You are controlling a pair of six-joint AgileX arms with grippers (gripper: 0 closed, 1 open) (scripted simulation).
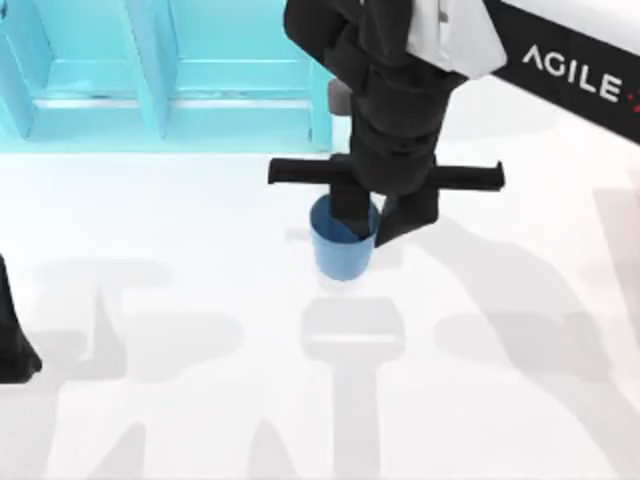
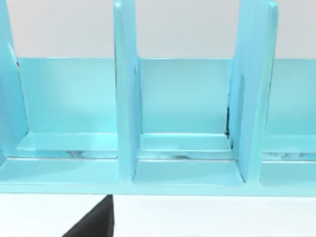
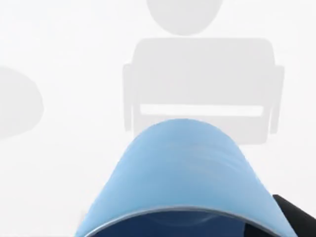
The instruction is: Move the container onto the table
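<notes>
Right gripper [image 1: 365, 222], centre of the top view, has its fingers clamped on the cup's [image 1: 343, 250] rim, carrying it upright over the white table [image 1: 180, 420], probably for lowering. Left arm is parked at the lower left edge; I cannot tell its fingers' state.

My right gripper [image 1: 375, 215] covers the far rim of the cup [image 1: 343, 250] in the top view, and I cannot tell whether the cup's base touches the table [image 1: 150, 300]. In the right wrist view the cup [image 3: 180, 173] is cut off by the edge. My left arm [image 1: 12, 340] is cropped at the table's left side. The shelf [image 1: 150, 70] runs off the top view's edge.
</notes>
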